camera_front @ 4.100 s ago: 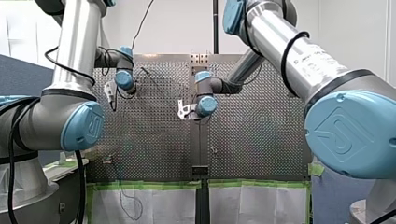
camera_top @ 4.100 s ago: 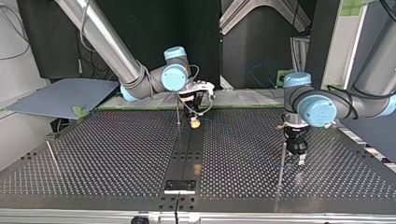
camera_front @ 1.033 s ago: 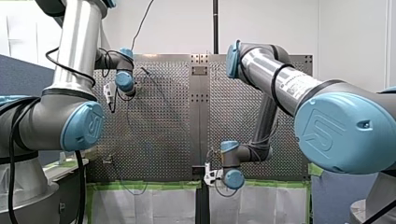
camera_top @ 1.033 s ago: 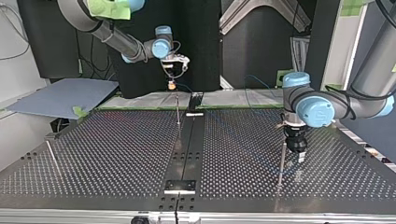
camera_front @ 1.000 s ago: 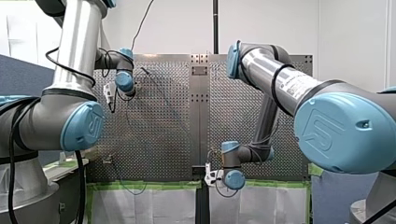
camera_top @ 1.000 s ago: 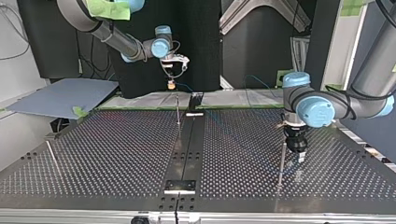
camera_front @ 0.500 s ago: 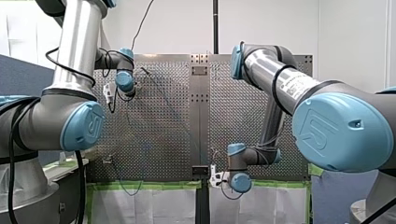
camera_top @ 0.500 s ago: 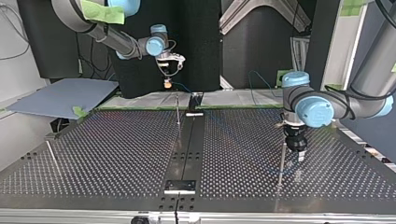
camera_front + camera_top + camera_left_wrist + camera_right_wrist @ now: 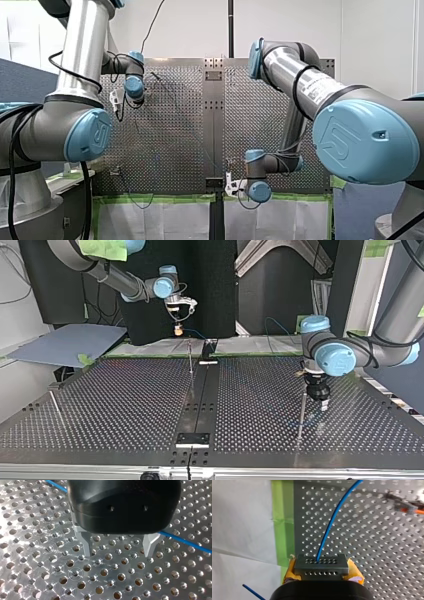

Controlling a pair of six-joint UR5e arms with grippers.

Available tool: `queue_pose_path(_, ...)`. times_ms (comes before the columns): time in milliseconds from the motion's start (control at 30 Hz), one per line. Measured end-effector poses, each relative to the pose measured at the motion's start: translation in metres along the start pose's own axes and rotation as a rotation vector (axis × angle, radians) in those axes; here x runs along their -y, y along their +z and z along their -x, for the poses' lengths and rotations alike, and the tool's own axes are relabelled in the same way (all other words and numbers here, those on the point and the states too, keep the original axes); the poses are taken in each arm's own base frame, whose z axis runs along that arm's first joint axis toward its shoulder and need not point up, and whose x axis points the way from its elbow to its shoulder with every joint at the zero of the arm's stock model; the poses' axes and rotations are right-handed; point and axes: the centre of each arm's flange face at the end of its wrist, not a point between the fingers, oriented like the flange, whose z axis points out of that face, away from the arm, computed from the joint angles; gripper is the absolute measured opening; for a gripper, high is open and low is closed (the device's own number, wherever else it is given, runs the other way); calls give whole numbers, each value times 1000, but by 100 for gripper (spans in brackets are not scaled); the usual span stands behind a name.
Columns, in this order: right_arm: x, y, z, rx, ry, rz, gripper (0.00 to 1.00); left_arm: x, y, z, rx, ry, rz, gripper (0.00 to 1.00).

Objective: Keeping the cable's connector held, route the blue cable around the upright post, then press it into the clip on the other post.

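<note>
Okay, my right gripper [image 9: 322, 570] has its yellow-padded fingers [image 9: 355, 571] clamped on the connector [image 9: 321, 563]. The cable [image 9: 331, 523] leaves the block's face straight ahead of them and arcs out over the table [image 9: 367, 542]. In the top view that gripper hangs in the air behind the middle post [image 9: 190, 357], out past the table's edge.

My read is that this is the swing around that post. To do it well I want the line taut but not yanked. It should sit low enough to catch the post's shaft rather than slip over its tip. I'd also turn the wrist so the cable doesn't kink where it leaves the connector.

My left gripper [image 9: 117, 547] stands well to the side of the middle post, just beside a second post [image 9: 301, 410]. Its metal fingers are spread with nothing between them. The cable passes behind them under the gripper's body, not between them.
</note>
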Motion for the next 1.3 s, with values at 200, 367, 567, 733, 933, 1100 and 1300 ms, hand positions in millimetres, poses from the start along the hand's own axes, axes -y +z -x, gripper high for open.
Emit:
queue_pose_path(200,-4,-7,-19,-40,30,7,0,1,-1,0,-1,-15,-2,100)
queue_pose_path(367,-10,-13,-24,-58,47,15,0,1,-1,0,-1,-18,-1,100)
queue_pose_path(567,-16,-15,-35,-87,66,21,0,1,-1,-1,-2,-22,1,100)
queue_pose_path(733,-20,-14,-38,-94,77,16,0,2,-1,-1,-3,-39,1,100)
queue_pose_path(933,-23,-13,-39,-96,77,13,0,2,-3,-2,-14,-69,2,100)
queue_pose_path(1100,-24,-13,-39,-97,77,16,0,0,-4,-3,-28,-101,6,100)
queue_pose_path(1300,-26,-13,-40,-97,76,18,0,0,-1,-2,-32,-155,-24,100)
